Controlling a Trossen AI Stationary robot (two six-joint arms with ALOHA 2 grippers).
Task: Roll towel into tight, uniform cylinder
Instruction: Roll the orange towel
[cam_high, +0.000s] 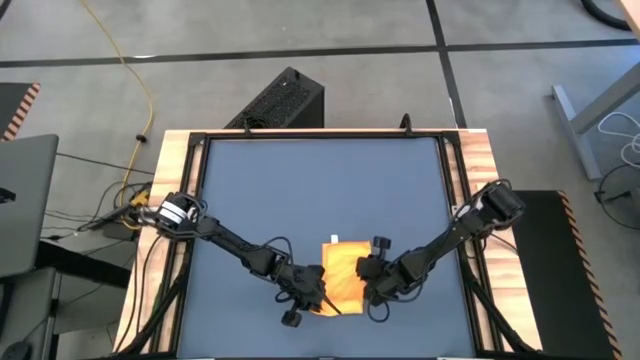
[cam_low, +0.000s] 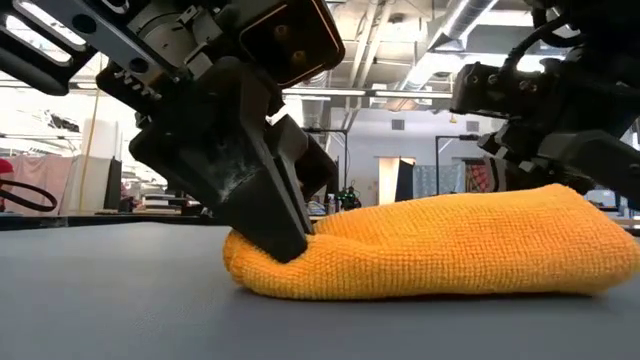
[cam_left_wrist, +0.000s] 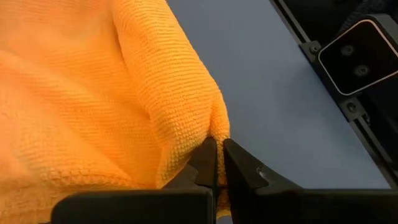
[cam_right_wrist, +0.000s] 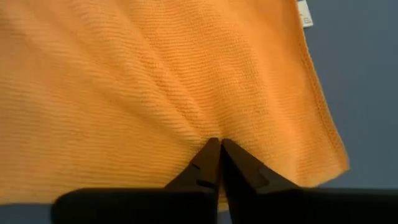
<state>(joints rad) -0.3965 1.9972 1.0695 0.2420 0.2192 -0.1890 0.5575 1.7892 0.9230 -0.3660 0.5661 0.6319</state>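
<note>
Table (cam_high: 172, 190): wooden top, pale edges showing at left and right sides. Dark blue mat (cam_high: 320, 190) covers nearly all of it, inside a black frame. Towel (cam_high: 340, 272), yellow, lies directly on the mat near the front edge, about centre, folded into a low bulging bundle; small white tag (cam_right_wrist: 303, 14) at one edge.

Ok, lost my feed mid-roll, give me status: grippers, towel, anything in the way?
Left gripper shut on towel edge. Right gripper shut, pinching towel's other side. Towel bunched on mat, not a cylinder yet. Nothing in the way.
</note>
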